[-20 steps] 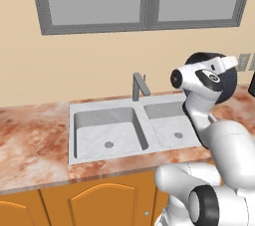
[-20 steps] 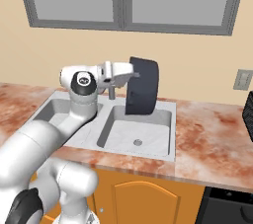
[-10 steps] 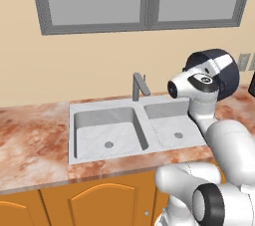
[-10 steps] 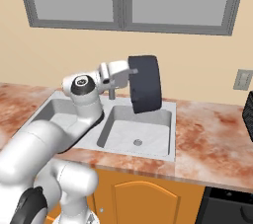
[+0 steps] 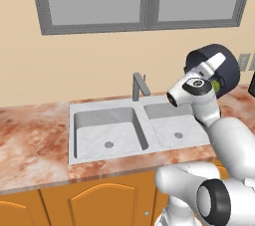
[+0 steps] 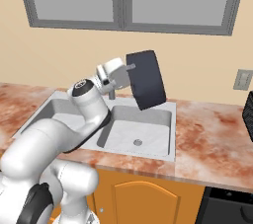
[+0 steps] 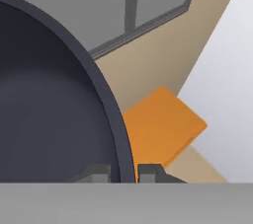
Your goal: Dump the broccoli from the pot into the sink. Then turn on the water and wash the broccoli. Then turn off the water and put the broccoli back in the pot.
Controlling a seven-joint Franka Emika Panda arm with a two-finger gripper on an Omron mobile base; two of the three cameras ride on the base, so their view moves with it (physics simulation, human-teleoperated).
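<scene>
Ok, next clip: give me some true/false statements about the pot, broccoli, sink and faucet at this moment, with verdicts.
1. The gripper is shut on the rim of the pot. True.
2. The pot stands upright on the counter. False: it is held in the air, tipped on its side, above the sink.
3. Water runs from the faucet. False: no stream shows.
4. The broccoli is inside the pot. True.
5. Both basins hold dishes. False: only the drains show.

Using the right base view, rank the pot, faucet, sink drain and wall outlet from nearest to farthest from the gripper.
1. pot: held by its rim in the gripper.
2. faucet: just below the hand.
3. sink drain: lower, in the basin.
4. wall outlet: far right.
</scene>
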